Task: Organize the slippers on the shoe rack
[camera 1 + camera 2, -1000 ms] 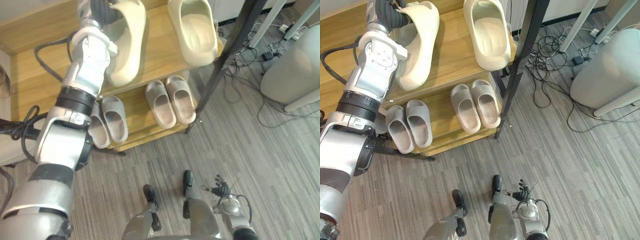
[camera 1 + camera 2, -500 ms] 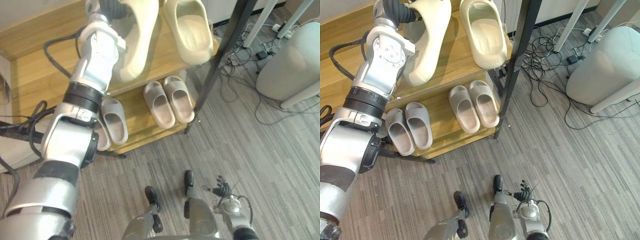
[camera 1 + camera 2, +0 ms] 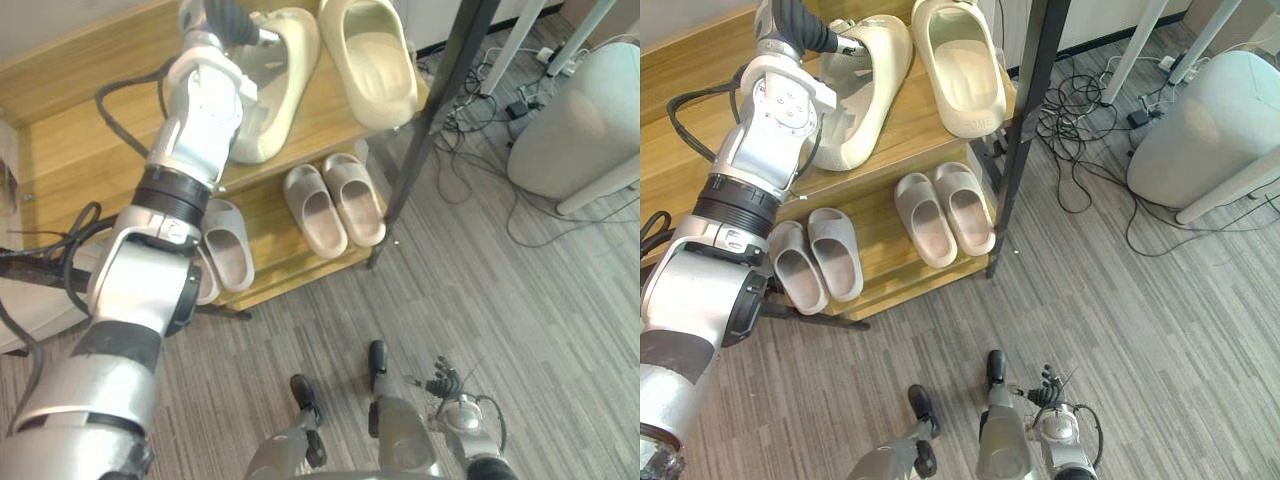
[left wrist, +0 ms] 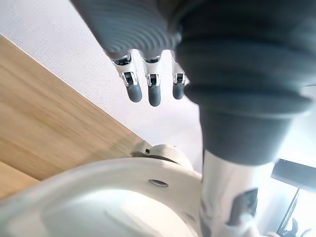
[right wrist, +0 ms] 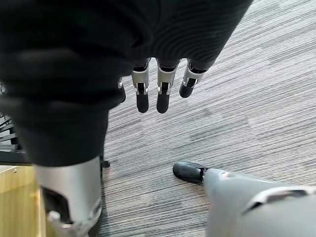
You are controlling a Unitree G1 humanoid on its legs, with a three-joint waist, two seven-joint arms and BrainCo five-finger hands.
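1. The shoe rack (image 3: 912, 135) has pale, straight-grained wooden shelves and a slim black metal post (image 3: 1025, 130) at its front corner.
2. On the top shelf lies a chunky cream foam slipper (image 3: 868, 90), smooth, matt and thick-walled. Its hollow faces up, and it lies at a slant across the boards, with one rounded end near the shelf's front edge.
3. A second cream slipper (image 3: 958, 65) of the same moulded shape lies just beside it, closer to the post. The two are apart at the front and near each other at the back.
4. On the lower shelf a taupe pair of open-toed slides (image 3: 943, 212) sits side by side near the post. A grey pair of slides (image 3: 818, 262) sits further along, partly behind the left arm.
5. The left hand (image 3: 812, 28) is at the back end of the slanted cream foam slipper, over its rim.
6. In the left wrist view its fingers (image 4: 154, 91) reach out straight into the air above the slipper and hold nothing. The thumb runs down beside the rim, and whether it touches cannot be told.
7. The right hand (image 3: 438, 381) hangs low over the grey striped carpet floor (image 3: 1140, 330), well apart from the rack, with its fingers loose and empty.
8. A pale rounded plastic casing (image 3: 1210, 140) and loose black cables (image 3: 1080, 130) lie on the floor beyond the post.
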